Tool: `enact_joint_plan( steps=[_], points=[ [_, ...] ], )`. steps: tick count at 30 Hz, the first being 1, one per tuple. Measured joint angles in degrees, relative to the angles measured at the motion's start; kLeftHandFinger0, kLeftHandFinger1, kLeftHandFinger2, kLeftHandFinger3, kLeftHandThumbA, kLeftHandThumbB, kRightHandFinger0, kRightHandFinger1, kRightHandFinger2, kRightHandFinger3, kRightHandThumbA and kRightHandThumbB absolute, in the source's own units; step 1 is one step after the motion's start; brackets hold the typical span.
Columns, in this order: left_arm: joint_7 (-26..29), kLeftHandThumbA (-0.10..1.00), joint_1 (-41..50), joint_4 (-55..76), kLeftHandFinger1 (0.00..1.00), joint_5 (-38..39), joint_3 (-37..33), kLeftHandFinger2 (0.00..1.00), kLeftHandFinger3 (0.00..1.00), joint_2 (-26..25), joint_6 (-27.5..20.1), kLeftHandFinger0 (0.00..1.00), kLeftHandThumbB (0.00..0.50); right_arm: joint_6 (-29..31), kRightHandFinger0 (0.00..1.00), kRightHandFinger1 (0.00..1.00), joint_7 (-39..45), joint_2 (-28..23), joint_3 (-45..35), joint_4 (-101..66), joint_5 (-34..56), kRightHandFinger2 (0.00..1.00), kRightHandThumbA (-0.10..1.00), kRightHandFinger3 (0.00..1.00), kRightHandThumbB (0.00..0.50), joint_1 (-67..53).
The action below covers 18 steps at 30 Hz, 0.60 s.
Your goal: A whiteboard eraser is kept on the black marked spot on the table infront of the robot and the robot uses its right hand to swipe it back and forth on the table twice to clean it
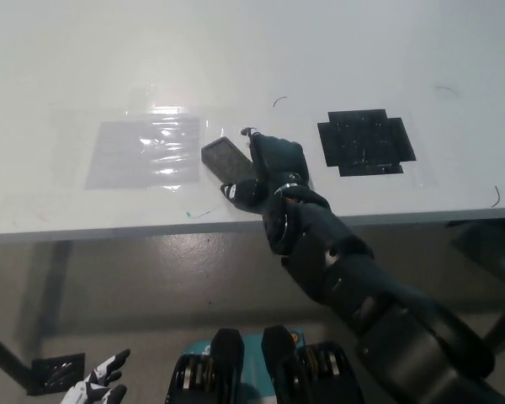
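Head view, left to right. White left hand (101,383) at the bottom left corner, below the table edge, only its fingertips in frame; it is spread open. White table (337,50) fills the upper half. A clear, shiny taped sheet (143,151) lies left of centre. Whiteboard eraser (228,160) sits on the table just beside that sheet's right edge, tilted, well apart from the black marked spot (366,141). Black right hand (269,164) is wrapped round the eraser's right side, fingers closed on it, arm reaching in from lower right. The black marked spot lies bare. Thin pen marks (279,101) are scattered on the table.
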State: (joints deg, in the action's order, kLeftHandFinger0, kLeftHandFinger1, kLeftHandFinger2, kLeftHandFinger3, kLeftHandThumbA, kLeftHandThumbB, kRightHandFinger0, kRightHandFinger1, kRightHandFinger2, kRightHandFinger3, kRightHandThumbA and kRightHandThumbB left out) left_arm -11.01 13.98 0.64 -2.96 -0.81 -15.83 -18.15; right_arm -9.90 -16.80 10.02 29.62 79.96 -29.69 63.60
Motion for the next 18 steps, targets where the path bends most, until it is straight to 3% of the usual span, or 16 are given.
enact_joint_plan(
  steps=[2,3,4,5,6,7,8,9,10,11,12,13,16,17,18],
  points=[
    [-0.15,0.88,-0.12,0.00,1.00,0.03,0.01,1.00,1.00,-0.01,0.00,1.00,0.361,0.30,0.14,0.20,0.04,-0.70,-0.81,-0.15,0.16,0.38,-0.04,1.00,0.135,-0.01],
    [-0.22,0.88,-0.15,0.00,1.00,0.05,0.01,1.00,1.00,-0.01,0.00,1.00,0.363,0.54,0.14,0.21,0.10,-0.99,-1.29,-0.19,0.29,0.39,-0.08,0.95,0.137,-0.04],
    [-0.27,0.89,-0.17,0.00,1.00,0.05,0.01,1.00,1.00,-0.01,0.00,1.00,0.366,0.93,0.03,0.11,0.30,-1.52,-2.49,-0.28,0.82,0.27,-0.10,0.64,0.112,-0.09],
    [-0.30,0.90,-0.18,0.01,1.00,0.05,0.01,1.00,1.00,-0.01,0.00,1.00,0.364,1.30,0.00,0.05,0.62,-1.93,-3.26,-0.31,1.24,0.25,-0.10,0.52,0.126,-0.11],
    [-0.30,0.90,-0.17,0.01,1.00,0.04,0.01,1.00,1.00,-0.01,0.01,1.00,0.364,1.82,0.00,0.06,0.94,-2.48,-4.44,-0.38,1.81,0.27,-0.10,0.51,0.122,-0.13],
    [-0.30,0.90,-0.16,0.02,1.00,0.04,0.03,1.00,1.00,-0.01,0.01,1.00,0.363,2.28,0.00,0.00,1.40,-2.99,-5.56,-0.44,2.37,0.17,-0.10,0.45,0.114,-0.16],
    [-0.30,0.90,-0.14,0.02,1.00,0.01,0.03,1.00,1.00,-0.01,0.01,1.00,0.363,3.09,0.00,0.01,2.28,-3.88,-7.46,-0.49,3.35,0.27,-0.10,0.61,0.109,-0.15],
    [-0.30,0.90,-0.13,0.03,1.00,0.01,0.04,1.00,1.00,-0.01,0.01,1.00,0.361,3.64,0.07,0.30,3.08,-4.64,-8.86,-0.50,4.14,0.75,-0.10,0.88,0.122,-0.15],
    [-0.30,0.90,-0.14,0.03,1.00,0.02,0.07,1.00,1.00,-0.01,0.01,1.00,0.359,4.09,0.10,0.44,3.80,-5.61,-10.00,-0.51,4.79,0.85,-0.10,0.87,0.107,-0.14],
    [-0.30,0.89,-0.14,0.03,1.00,0.03,0.12,1.00,1.00,-0.02,0.01,1.00,0.359,4.60,0.09,0.45,4.84,-6.80,-11.38,-0.52,5.64,0.85,-0.09,0.97,0.116,-0.13],
    [-0.30,0.89,-0.11,0.03,1.00,0.03,0.17,1.00,1.00,-0.02,0.01,1.00,0.360,4.80,0.02,0.40,5.55,-7.79,-12.20,-0.54,6.23,0.78,-0.09,0.94,0.035,-0.10],
    [-0.30,0.88,-0.10,0.03,1.00,0.03,0.24,1.00,1.00,-0.02,0.01,1.00,0.363,4.96,0.03,0.42,6.40,-9.21,-13.28,-0.54,6.79,0.75,-0.09,0.86,0.098,-0.07],
    [-0.32,0.88,-0.18,0.09,1.00,0.07,0.32,1.00,1.00,-0.03,0.01,1.00,0.366,5.70,0.07,0.46,9.54,-13.91,-16.08,-0.53,9.00,0.78,-0.03,0.83,0.114,-0.14],
    [-0.32,0.88,-0.17,0.12,1.00,0.08,0.36,1.00,1.00,-0.03,0.01,1.00,0.365,5.79,0.06,0.46,10.30,-15.13,-16.53,-0.51,9.44,0.78,-0.09,0.83,0.137,-0.19],
    [-0.32,0.88,-0.17,0.12,1.00,0.08,0.37,1.00,1.00,-0.03,0.01,1.00,0.365,5.85,0.15,0.54,11.03,-16.60,-17.10,-0.50,9.96,0.87,-0.10,0.83,0.137,-0.30]
  ],
)
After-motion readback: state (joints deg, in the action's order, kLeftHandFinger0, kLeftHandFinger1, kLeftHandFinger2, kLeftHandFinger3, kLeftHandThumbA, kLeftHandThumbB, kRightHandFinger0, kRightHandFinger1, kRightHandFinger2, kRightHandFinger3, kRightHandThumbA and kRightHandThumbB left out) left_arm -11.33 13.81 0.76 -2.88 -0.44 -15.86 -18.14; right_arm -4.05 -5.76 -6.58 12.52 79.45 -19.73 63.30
